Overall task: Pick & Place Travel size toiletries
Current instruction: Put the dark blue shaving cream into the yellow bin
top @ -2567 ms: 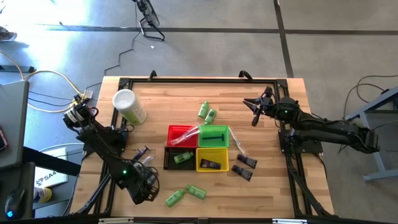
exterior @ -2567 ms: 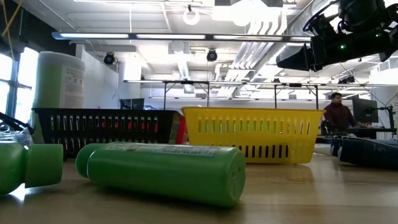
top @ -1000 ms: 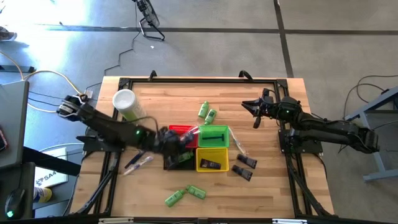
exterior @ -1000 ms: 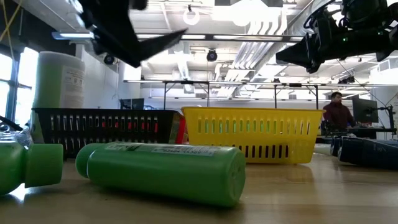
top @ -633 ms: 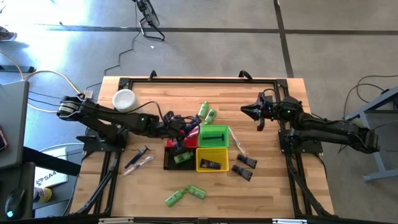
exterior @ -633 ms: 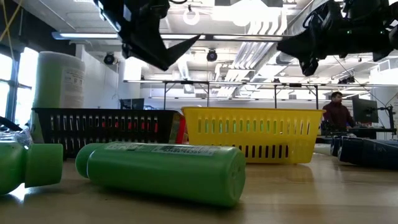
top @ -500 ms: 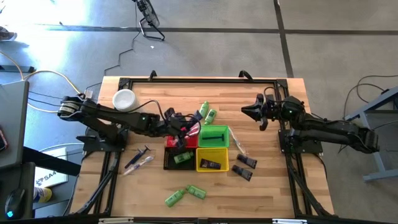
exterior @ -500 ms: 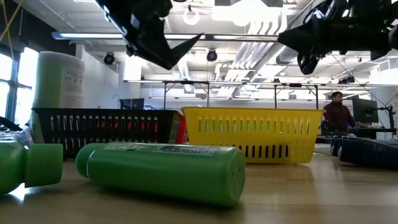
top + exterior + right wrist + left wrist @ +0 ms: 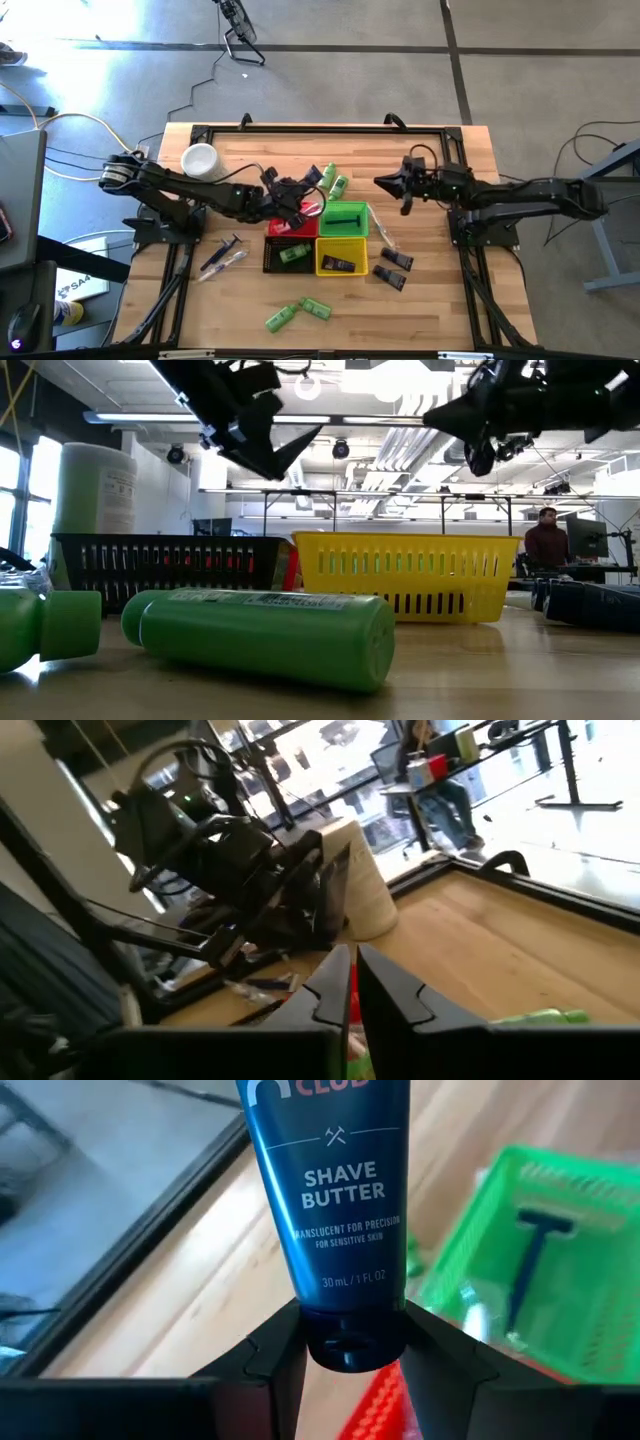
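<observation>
Left gripper (image 9: 352, 1342) pinches a dark blue tube (image 9: 328, 1200) by its black cap end, the fingers (image 9: 275, 1365) pressed on either side of the cap. Its white print reads "SHAVE BUTTER", then smaller "TRANSLUCENT FOR PRECISION", "FOR SENSITIVE SKIN" and "30 mL / 1 FL OZ"; the cut-off brand line above ends in "CLUB". From overhead, this gripper (image 9: 300, 195) holds the tube in the air over the red basket (image 9: 290, 226), at about 11 o'clock from the green basket (image 9: 344, 219), which holds a dark razor (image 9: 528, 1255).

Right gripper (image 9: 384, 183) hangs at 2 o'clock from the baskets with its fingers (image 9: 332, 990) closed together on nothing.

Other toiletries lie about: two green mini bottles (image 9: 334, 181) at 12 o'clock of the baskets, two more green bottles (image 9: 297, 313) at 6 o'clock, dark tubes (image 9: 394, 268) at 4 o'clock, and slim sticks (image 9: 222, 257) at 8 o'clock.
</observation>
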Robot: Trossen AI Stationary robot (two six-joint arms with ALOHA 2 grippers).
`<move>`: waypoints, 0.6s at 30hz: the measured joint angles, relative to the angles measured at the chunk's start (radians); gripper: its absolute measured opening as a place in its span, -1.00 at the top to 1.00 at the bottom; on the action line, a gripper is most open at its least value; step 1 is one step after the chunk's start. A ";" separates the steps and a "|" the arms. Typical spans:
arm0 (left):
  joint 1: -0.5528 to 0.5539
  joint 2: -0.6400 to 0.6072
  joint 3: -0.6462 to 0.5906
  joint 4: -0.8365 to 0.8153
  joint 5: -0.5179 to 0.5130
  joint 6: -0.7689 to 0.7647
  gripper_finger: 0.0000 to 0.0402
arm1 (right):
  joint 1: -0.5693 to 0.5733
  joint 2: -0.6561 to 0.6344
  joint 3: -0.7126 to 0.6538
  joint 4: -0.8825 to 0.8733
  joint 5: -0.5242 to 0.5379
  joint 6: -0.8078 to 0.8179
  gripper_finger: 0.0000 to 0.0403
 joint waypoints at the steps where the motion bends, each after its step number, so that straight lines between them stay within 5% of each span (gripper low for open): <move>1: 0.000 0.002 -0.001 -0.001 -0.017 0.000 0.32 | 0.016 0.023 0.014 0.001 0.026 -0.009 0.96; 13: 0.000 0.022 0.000 0.019 -0.127 -0.029 0.32 | 0.093 0.299 0.174 -0.011 0.155 -0.042 0.98; 18: 0.000 0.025 0.000 0.019 -0.114 -0.029 0.32 | 0.091 0.388 0.235 -0.011 0.156 -0.046 0.80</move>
